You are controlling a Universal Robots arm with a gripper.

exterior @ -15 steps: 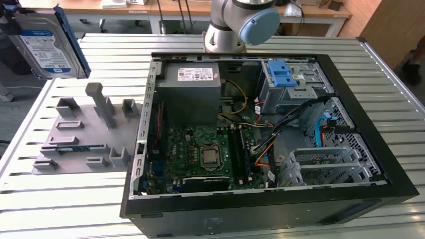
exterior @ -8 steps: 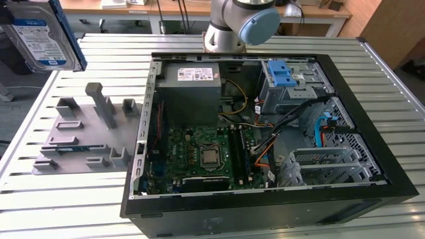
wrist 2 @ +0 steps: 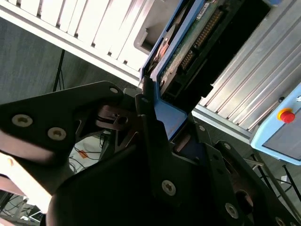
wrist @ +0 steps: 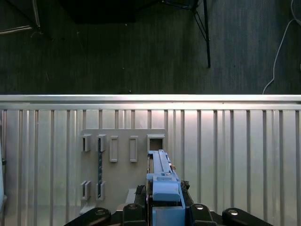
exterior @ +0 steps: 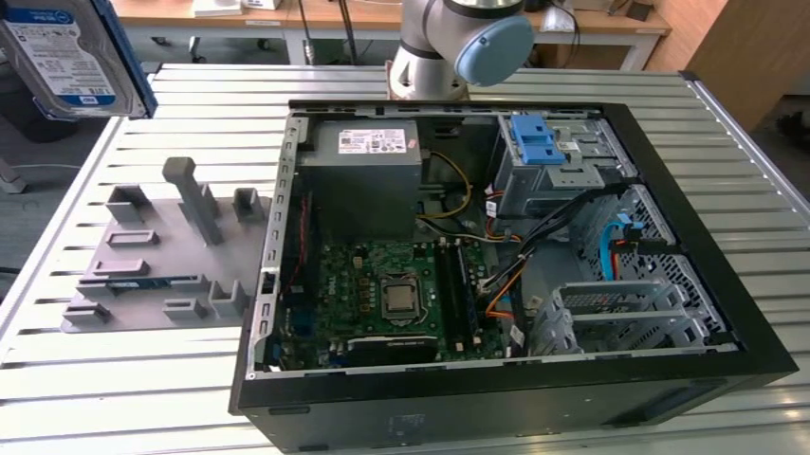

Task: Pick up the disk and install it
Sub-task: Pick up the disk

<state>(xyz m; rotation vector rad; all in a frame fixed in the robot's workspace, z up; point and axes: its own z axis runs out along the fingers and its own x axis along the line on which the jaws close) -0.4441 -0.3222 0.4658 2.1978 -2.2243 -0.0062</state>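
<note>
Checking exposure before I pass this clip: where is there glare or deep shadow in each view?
Exterior view: even light, mild sheen on the slatted metal table. Second wrist view: table slats blown white, the black gripper in shadow, clamped on the silver blue-railed disk. First wrist view: a bright glare band along the table edge, dark floor beyond.

Open computer case (exterior: 506, 393) on a slatted metal table (exterior: 734, 161), with a grey holder plate (exterior: 152, 270) beside it.
In the exterior view the case lies on its side with the lid off. A grey power-supply box (exterior: 367, 166) with a white sticker sits at its far side, and a green motherboard (exterior: 367, 284) lies nearer. A blue latch bracket (exterior: 537, 140) tops the drive cage (exterior: 563, 175) at the far right corner, with cables (exterior: 557, 226) running between. The plate, with upright posts and slots, lies just to the exterior view's left of the case. Wooden benches (exterior: 341, 14) stand far behind.
</note>
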